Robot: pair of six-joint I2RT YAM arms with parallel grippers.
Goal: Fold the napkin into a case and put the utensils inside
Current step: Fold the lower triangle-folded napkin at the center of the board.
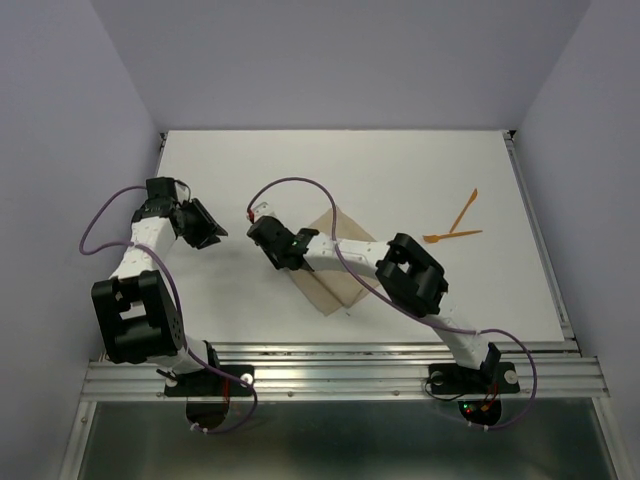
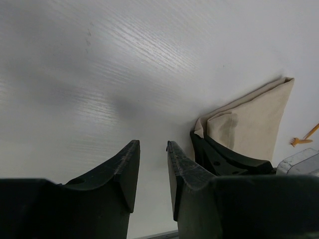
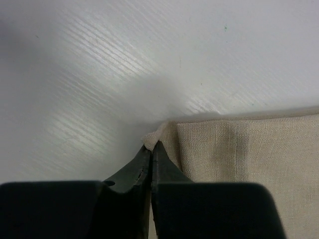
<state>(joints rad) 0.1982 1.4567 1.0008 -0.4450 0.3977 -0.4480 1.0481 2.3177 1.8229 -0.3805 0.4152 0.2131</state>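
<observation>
Right fingers (image 3: 151, 148): pressed together, with no gap between them. A corner of the napkin (image 3: 239, 149) is pinched at the tips, and the cloth puckers a little there.
Right fingers, place: low over the table (image 1: 400, 165), near its middle and at the left end of the cloth. The forearm reaches in from the near right and crosses over the cloth.
Left fingers (image 2: 170, 150): partly apart, with bare table showing through the gap. They hold nothing and touch nothing.
Left fingers, place: toward the left edge of the table, pointing toward the cloth but apart from it.
Napkin, state: folded into layers, with a doubled edge and a soft crease visible beside the pinch. It lies flat on the table apart from the gripped corner.
Napkin, axis: an oblong set askew to the table's edges. The long axis seems to run from near-left to far-right, and one corner points at the far edge. The forearm hides its middle in the top view.
Utensils (image 1: 452, 237): two orange pieces on bare table near the right edge, well apart from the cloth and outside it.
Utensils, axes: one lies almost parallel to the far edge, its broader end to the left. The other slants from that piece toward the far right corner. The two come close in a narrow V — I cannot tell whether they touch.
</observation>
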